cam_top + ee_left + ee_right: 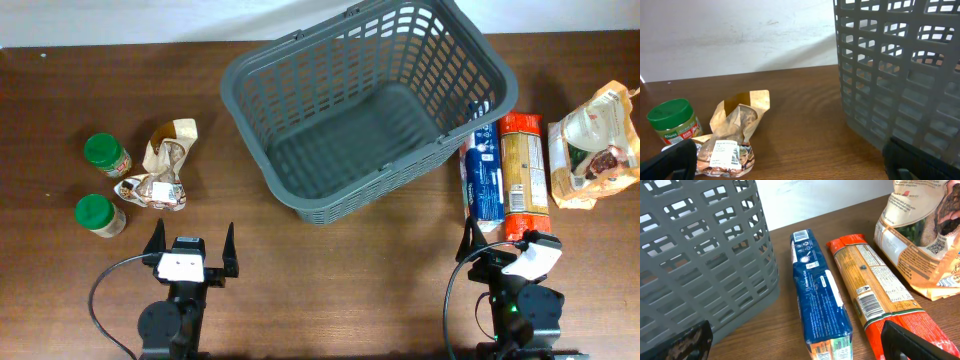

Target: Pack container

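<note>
The large dark grey basket (365,105) stands empty at the table's back middle; its lattice wall shows in the left wrist view (900,75) and the right wrist view (700,255). My left gripper (192,250) is open and empty near the front edge, short of a crumpled brown bag (735,120) with a clear window. My right gripper (510,245) is open and empty, just in front of a blue packet (820,300) and an orange pasta packet (875,290).
Two green-lidded jars (106,155) (100,214) stand at the left; one shows in the left wrist view (674,121). A tan paper bag (598,145) lies at the far right, also in the right wrist view (922,235).
</note>
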You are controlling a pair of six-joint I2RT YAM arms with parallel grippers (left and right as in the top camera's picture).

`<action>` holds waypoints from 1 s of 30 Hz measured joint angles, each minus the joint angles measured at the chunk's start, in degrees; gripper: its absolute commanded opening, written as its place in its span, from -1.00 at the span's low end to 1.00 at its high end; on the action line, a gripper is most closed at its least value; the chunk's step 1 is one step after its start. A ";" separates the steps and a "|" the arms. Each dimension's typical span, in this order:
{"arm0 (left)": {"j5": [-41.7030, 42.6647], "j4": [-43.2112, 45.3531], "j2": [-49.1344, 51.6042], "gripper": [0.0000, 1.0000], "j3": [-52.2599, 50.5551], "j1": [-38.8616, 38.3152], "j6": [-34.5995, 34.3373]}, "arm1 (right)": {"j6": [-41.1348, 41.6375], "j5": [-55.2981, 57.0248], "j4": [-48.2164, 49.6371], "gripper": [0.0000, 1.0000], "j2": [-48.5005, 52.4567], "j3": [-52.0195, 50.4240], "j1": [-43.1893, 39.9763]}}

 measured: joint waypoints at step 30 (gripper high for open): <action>1.31 -3.65 0.04 0.99 1.44 0.00 -0.74 | 0.02 -3.08 -0.87 0.97 0.00 0.31 0.00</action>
